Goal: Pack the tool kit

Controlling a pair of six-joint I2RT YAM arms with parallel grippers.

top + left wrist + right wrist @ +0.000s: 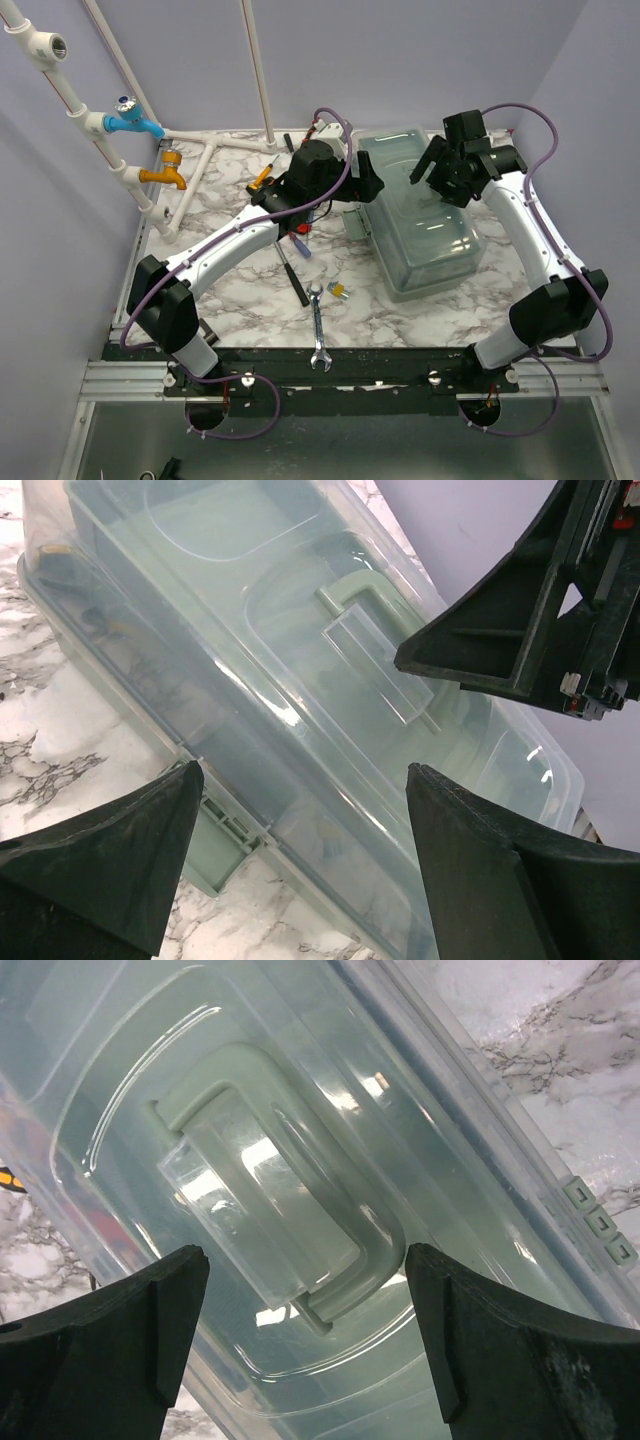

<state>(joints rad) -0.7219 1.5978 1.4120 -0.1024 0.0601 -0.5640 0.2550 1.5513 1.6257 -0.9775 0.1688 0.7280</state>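
Flat marble-veined bench (pixel 250 290) underneath. Towards back right, lying flat: boxy grey-green plastic toolbox (pixel 425 235), glossy translucent lid shut. Above its left long edge, left end effector (pixel 302 770), black wedge fingers spread wide, empty. Over the moulded loop handle (pixel 270 1225), right end effector (pixel 305 1250), likewise spread, pinching nothing. Near front edge, slim steel combination wrench (pixel 318 330).

Your toolbox (pixel 425 235) on the desk (pixel 240 300), wrench (pixel 318 335) and slim tool (pixel 293 272) lying left of it, left gripper (pixel 372 186) at its left side, right gripper (pixel 433 181) over its lid.
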